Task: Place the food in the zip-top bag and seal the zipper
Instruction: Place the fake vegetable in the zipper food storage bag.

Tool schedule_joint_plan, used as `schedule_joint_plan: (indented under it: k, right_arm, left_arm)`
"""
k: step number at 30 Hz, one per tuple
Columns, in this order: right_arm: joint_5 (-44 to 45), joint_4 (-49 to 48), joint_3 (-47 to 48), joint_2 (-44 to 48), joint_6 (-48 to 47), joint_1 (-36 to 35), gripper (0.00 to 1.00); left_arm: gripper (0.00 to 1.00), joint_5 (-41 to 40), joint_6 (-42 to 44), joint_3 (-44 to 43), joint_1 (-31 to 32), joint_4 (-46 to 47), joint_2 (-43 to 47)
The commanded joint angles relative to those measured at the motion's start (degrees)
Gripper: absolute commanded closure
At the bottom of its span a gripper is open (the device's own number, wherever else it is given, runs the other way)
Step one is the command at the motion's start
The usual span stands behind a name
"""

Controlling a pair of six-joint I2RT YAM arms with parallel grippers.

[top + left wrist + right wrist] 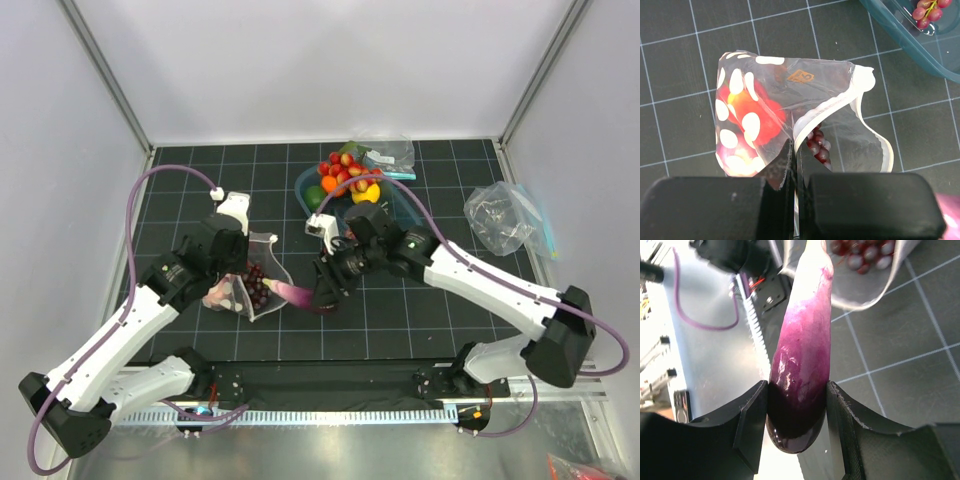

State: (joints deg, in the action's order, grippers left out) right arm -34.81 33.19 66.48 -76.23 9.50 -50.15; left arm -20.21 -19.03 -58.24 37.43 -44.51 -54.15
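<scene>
While pinching the zip-top bag (790, 100) by its zipper (827, 107) lip in the closed left fingers (794, 190), propping the mouth agape on the counter (420, 310), left of centre; tomato (757, 117) and grape bunch (819, 147) inside. Gripping the eggplant (802, 365) by its fat end in the right fingers (322, 290), tip at the mouth. Filling step, seemingly not the last item. Next, probably: sliding it past the curled lip, then fetching another item. Open room nearward; blue tray (910, 47) well behind.
</scene>
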Motion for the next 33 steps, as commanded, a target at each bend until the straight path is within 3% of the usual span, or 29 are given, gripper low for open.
schedule_joint_plan:
  k: [1,5,10,14,15,16,18,21,24,28,33]
  right_arm:
    - [3.42,-4.79,6.02,-2.78,4.56,-0.47,0.78]
    - [6.15,-7.96,9.28,-7.79,9.74,-1.26,0.78]
    - [17.48,-6.12,16.84,-16.13,16.60,-3.46,0.79]
    - [25.91,-15.33,16.50,-19.13,22.66,-5.04,0.74]
    - [27.76,-17.26,15.88,-19.40,23.28,-5.31,0.67]
    - [28.99,-19.37,14.31,-19.66,24.42,-5.57,0.41]
    - [30.33,-24.30,12.89,-20.10,24.87,-5.75,0.19]
    - [30.50,-22.83,13.41,-19.23,23.29,-6.01,0.08]
    - [33.21,-19.92,12.63,-14.77,21.45,-6.01,0.11]
    - [34.45,-10.38,13.15,-10.45,18.28,-6.01,0.31]
    - [33.49,-1.47,14.30,-8.50,12.93,-6.01,0.38]
  left_arm:
    - [0.99,-0.98,0.31,-0.03,-0.08,1.53,0.36]
    - [0.98,-0.97,0.22,-0.03,-0.16,1.62,0.45]
    - [0.98,-1.24,0.04,0.14,-0.16,1.62,0.54]
    - [0.98,-1.68,-0.13,0.14,-0.08,1.62,0.27]
    - [0.98,-1.68,-0.22,0.14,-0.08,1.62,0.19]
    - [0.98,-1.68,-0.31,0.14,-0.08,1.62,0.10]
    - [0.98,-1.59,-0.40,0.14,-0.08,1.53,-0.16]
    - [0.98,-1.77,-0.40,0.06,-0.08,1.45,-0.17]
    - [0.98,-2.12,-0.49,0.06,-0.16,1.45,-0.25]
    - [0.98,-2.29,-0.75,-0.03,-0.87,1.27,-0.17]
    - [0.98,-1.94,-1.10,-0.30,-2.18,0.74,-0.96]
